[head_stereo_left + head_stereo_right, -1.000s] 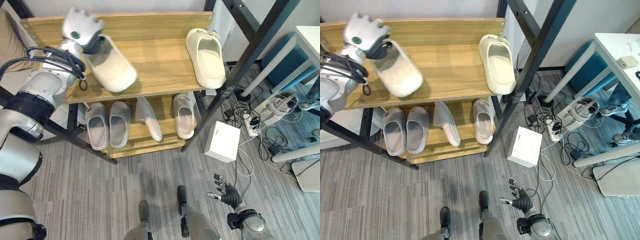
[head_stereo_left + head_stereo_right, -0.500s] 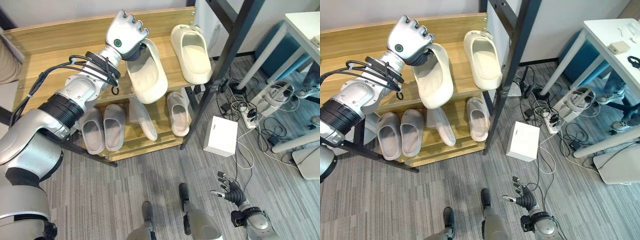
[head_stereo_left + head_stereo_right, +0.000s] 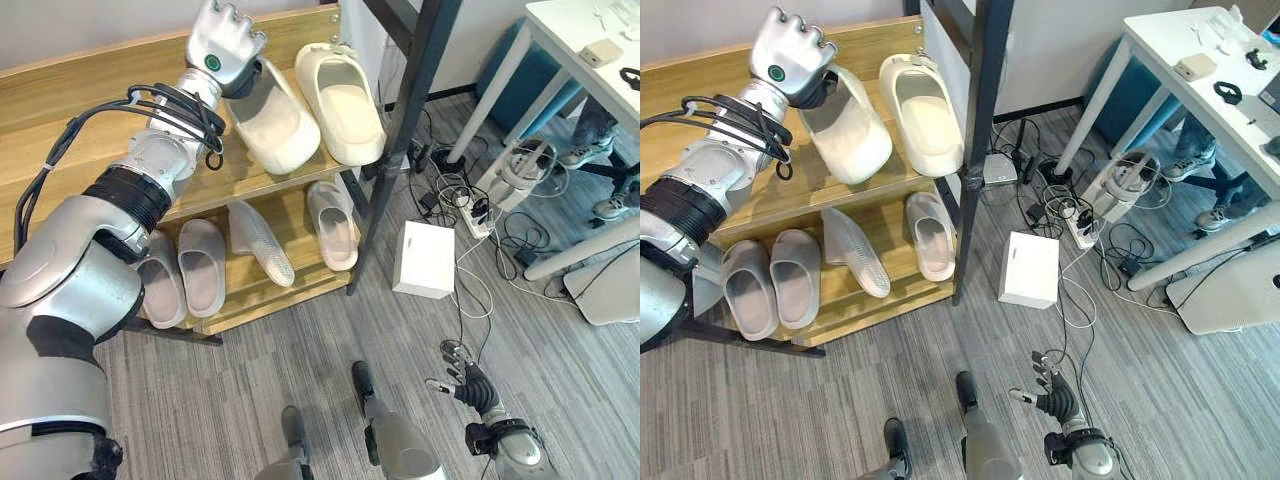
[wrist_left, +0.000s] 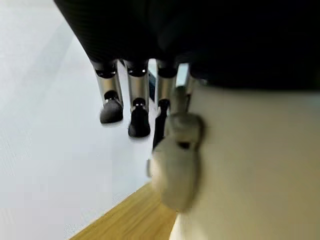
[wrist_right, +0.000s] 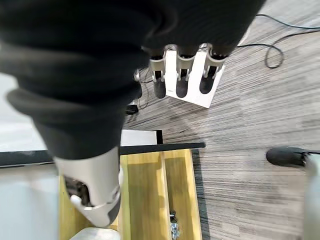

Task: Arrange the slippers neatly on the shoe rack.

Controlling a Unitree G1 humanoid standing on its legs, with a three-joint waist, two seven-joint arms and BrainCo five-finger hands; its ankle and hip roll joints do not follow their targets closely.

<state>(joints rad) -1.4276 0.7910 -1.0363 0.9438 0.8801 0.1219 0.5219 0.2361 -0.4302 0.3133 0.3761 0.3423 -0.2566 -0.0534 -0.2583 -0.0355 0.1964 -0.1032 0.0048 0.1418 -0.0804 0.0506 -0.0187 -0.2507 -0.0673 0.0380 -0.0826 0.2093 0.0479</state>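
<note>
Left robot hand [image 3: 226,38] is gripping a slipper [image 3: 272,118] by its heel, placing it on the top shelf [image 3: 70,110] just at 9 o'clock of its mate [image 3: 340,90]; next comes lowering it flat and parallel, then letting go. Right robot hand [image 3: 462,378] is hanging relaxed, fingers straight.

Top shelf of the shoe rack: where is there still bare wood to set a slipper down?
The top shelf is bare along its whole left stretch, left of the left hand and its cream slipper. The right end is crowded: that slipper lies close beside a second cream slipper, next to the black post. The lower shelf has four slippers with only narrow gaps.
</note>
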